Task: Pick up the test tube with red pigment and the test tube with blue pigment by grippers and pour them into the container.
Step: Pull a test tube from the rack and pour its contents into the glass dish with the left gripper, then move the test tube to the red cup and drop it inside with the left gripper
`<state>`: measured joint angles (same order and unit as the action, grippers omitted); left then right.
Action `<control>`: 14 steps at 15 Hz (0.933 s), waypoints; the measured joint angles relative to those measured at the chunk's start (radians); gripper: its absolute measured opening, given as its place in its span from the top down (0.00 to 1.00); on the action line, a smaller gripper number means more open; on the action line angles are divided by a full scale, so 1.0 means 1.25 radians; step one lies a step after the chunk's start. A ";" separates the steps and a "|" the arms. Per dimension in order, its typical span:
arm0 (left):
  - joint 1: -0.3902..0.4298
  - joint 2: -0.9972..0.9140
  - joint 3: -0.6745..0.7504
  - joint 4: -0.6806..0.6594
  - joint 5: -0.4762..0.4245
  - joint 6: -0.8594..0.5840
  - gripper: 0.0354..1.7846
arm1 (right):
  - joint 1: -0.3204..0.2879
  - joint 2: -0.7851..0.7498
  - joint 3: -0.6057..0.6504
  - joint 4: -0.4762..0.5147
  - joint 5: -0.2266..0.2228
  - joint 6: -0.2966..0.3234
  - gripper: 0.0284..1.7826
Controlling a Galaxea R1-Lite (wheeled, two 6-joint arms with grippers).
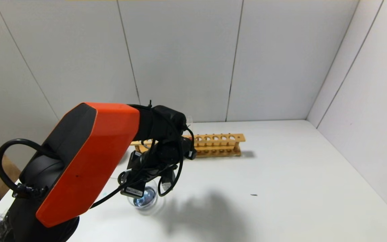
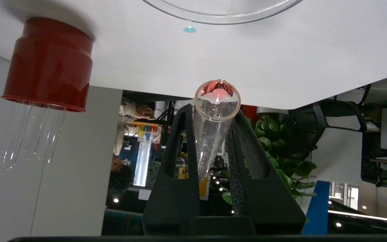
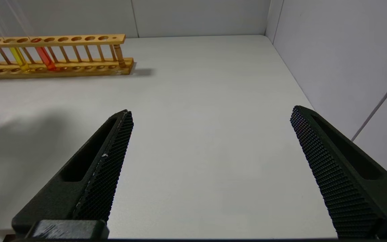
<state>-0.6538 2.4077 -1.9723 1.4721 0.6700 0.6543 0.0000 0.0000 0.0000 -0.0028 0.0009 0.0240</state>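
My left gripper (image 2: 212, 112) is shut on the test tube that held the blue pigment (image 2: 213, 134), a slim clear glass tube with a reddish tint showing at its open rim. In the head view the left gripper (image 1: 153, 174) hangs just above the container (image 1: 145, 199), a small clear glass dish holding bluish liquid. The container's rim (image 2: 220, 18) also shows in the left wrist view, beyond the tube. The test tube with red pigment is in the rack. My right gripper (image 3: 210, 114) is open and empty over bare table, far from the rack.
A wooden tube rack (image 1: 217, 144) stands at the back of the table; it (image 3: 52, 53) holds a yellow tube (image 3: 18, 57) and a reddish tube (image 3: 45, 58). A dark red cup (image 2: 47, 64) holds several empty tubes. A teal drop (image 2: 189, 29) lies by the dish.
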 joint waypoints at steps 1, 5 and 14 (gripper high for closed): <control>-0.001 -0.003 0.000 0.000 -0.001 -0.001 0.85 | 0.000 0.000 0.000 0.000 0.000 0.000 0.04; -0.001 -0.037 0.011 -0.001 -0.044 -0.020 0.85 | 0.000 0.000 0.000 0.000 0.000 0.000 0.04; 0.010 -0.190 0.046 -0.007 -0.144 -0.484 0.85 | 0.000 0.000 0.000 0.000 0.000 0.000 0.04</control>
<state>-0.6417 2.1700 -1.9147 1.4630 0.4900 0.0489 0.0000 0.0000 0.0000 -0.0028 0.0009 0.0245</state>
